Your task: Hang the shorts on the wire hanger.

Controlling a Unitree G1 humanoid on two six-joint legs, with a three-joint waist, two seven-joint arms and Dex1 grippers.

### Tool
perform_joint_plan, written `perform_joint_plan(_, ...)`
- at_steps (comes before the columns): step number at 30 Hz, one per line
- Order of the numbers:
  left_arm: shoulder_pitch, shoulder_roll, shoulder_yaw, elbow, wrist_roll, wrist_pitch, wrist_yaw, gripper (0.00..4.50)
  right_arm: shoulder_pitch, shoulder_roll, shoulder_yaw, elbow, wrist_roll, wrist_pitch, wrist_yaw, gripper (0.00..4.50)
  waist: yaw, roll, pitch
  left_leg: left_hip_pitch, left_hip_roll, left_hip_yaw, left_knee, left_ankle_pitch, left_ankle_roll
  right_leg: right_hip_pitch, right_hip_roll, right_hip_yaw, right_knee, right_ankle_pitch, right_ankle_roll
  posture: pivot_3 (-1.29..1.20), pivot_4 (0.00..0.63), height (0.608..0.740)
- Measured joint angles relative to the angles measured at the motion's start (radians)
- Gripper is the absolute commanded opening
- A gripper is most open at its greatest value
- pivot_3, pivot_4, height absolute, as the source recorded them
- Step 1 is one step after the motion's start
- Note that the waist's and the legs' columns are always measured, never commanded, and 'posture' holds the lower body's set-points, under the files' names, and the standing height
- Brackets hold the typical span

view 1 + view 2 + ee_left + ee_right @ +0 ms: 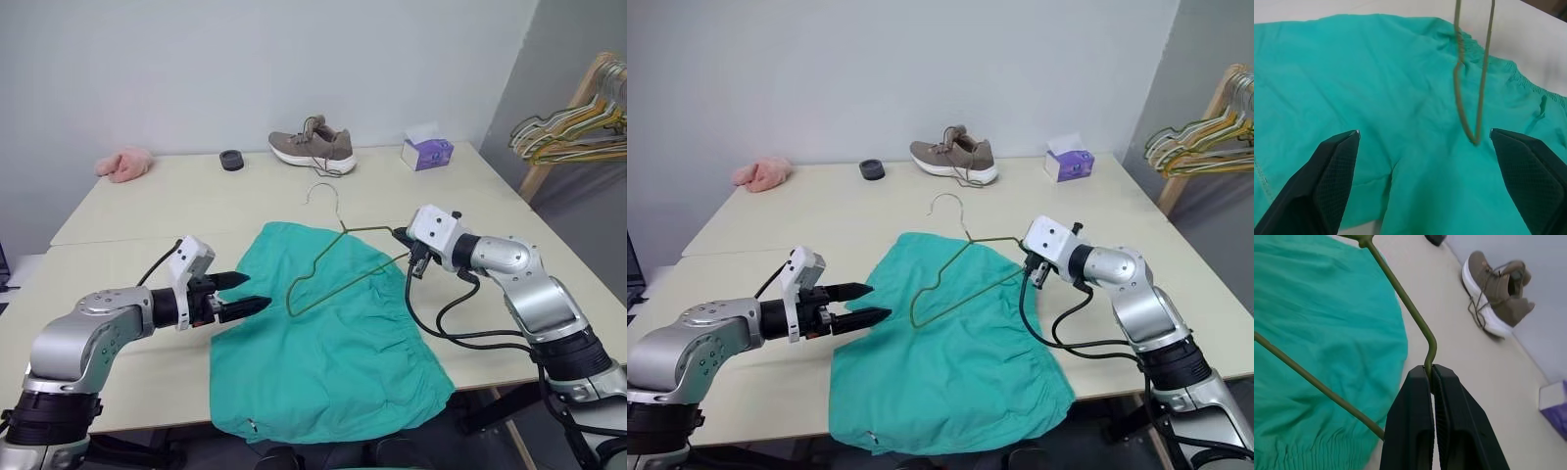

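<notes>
The teal-green shorts lie flat on the table, reaching to its near edge. My right gripper is shut on one corner of the thin olive wire hanger, holding it above the shorts with its far corner dipping toward the fabric. In the right wrist view the hanger wire runs out from between the closed fingers. My left gripper stands open at the shorts' left edge, pointing toward the hanger's low corner, which hangs between its fingertips in the left wrist view.
A brown shoe, a small black dish, a pink fluffy cloth and a purple tissue box sit along the table's far side. A rack of pastel hangers stands off the table at the right.
</notes>
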Motion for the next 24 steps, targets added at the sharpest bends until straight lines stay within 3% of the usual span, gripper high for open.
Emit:
perform_joint_plan(12, -0.015, -0.056, -0.120, -0.033, -0.045, 0.060, -0.046, 4.50, -0.028, 0.024, 0.017, -0.074, -0.014, 0.000, 0.042, 0.02, -0.001, 0.000, 0.000, 0.000, 0.000, 0.000, 0.000, 0.000, 0.000, 0.000, 0.000, 0.000, 0.000, 0.000, 0.000, -0.12, 0.000, 0.740)
perform_joint_plan(15, -0.021, -0.082, -0.145, -0.012, -0.035, 0.054, -0.043, 3.93, -0.037, 0.035, 0.017, -0.091, -0.014, 0.008, 0.043, 0.00, -0.001, 0.000, 0.000, 0.000, 0.000, 0.000, 0.000, 0.000, 0.000, 0.000, 0.000, 0.000, 0.000, 0.000, 0.000, -0.12, 0.000, 0.740)
perform_joint_plan(24, -0.027, -0.096, -0.158, 0.018, -0.025, 0.032, -0.043, 1.00, -0.038, 0.041, 0.017, -0.098, -0.013, 0.011, 0.053, 0.00, -0.001, 0.000, 0.000, 0.000, 0.000, 0.000, 0.000, 0.000, 0.000, 0.000, 0.000, 0.000, 0.000, 0.000, 0.000, -0.13, 0.000, 0.740)
